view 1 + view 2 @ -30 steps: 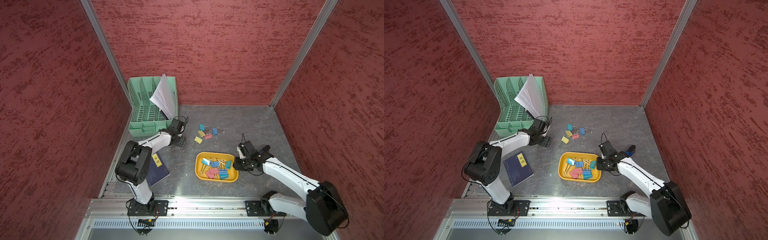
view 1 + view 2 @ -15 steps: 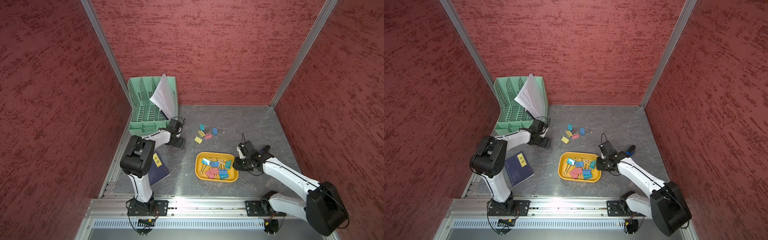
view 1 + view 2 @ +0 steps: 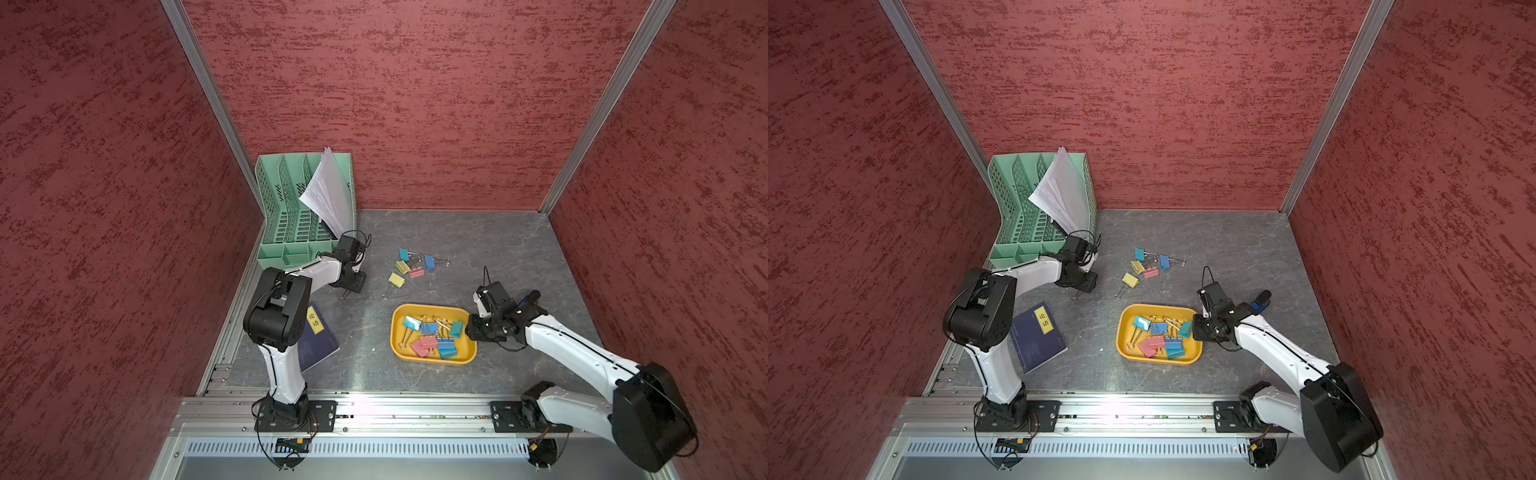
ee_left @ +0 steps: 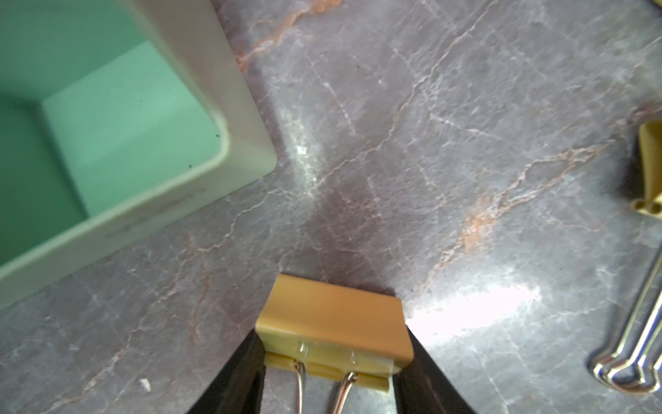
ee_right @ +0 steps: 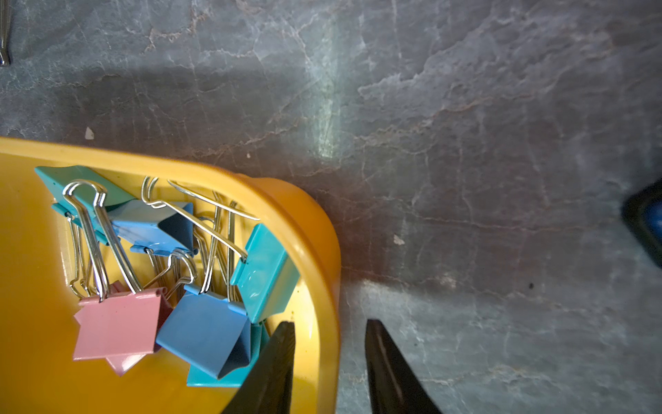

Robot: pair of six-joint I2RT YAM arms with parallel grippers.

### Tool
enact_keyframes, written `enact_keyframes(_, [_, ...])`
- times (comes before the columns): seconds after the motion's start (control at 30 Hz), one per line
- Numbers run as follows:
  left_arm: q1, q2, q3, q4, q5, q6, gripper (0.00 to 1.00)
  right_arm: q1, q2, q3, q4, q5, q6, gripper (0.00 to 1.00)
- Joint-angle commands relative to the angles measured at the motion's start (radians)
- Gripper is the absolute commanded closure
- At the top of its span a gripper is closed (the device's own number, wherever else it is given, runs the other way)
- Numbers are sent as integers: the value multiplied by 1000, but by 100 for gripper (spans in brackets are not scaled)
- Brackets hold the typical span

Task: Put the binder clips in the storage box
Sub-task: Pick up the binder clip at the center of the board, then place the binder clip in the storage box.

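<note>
In the left wrist view a yellow binder clip (image 4: 333, 315) lies on the grey table with my left gripper (image 4: 333, 340) shut on it, one black finger against each end. In both top views this gripper (image 3: 348, 291) (image 3: 1080, 291) is low beside the green organizer. Several more binder clips (image 3: 415, 264) (image 3: 1150, 264) lie loose at mid-table, one yellow clip (image 3: 396, 280) a little apart. The yellow storage box (image 3: 432, 362) (image 5: 322, 251) holds several clips (image 3: 432, 336) (image 5: 200, 322). My right gripper (image 3: 473, 330) (image 5: 329, 322) is open, straddling the box's right wall, with a gap on the outer side.
A mint green file organizer (image 3: 291, 216) (image 4: 107, 125) with white papers (image 3: 328, 195) stands at the back left, close to the left gripper. A dark blue notebook (image 3: 318, 345) lies front left. A blue-and-black stapler (image 3: 528, 301) sits behind the right wrist. Red walls enclose three sides.
The left gripper's fingers have closed in on the yellow clip, and the left arm's elbow has shifted slightly. The right arm and the box have not moved.
</note>
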Motion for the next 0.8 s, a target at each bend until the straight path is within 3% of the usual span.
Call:
enact_keyframes(0.0, [-12,-25,3,-9,7,-11,46,11,4,3,19,0,-8,63])
enact_keyframes(0.2, [-115,-187,-15,-61,-65,-46,46,11,-2,3,18,1,-7,63])
enact_keyframes(0.47, [-444,-393,-8,-215,-190,-179,46,13,-9,-3,25,0,-9,63])
enact_keyframes(0.63, [-674,-410,9,-255,-204,-285,45,13,-13,1,23,-6,-12,62])
enact_keyframes(0.77, [-777,-327,22,-251,-217,-396,45,13,-26,-4,25,-8,-13,62])
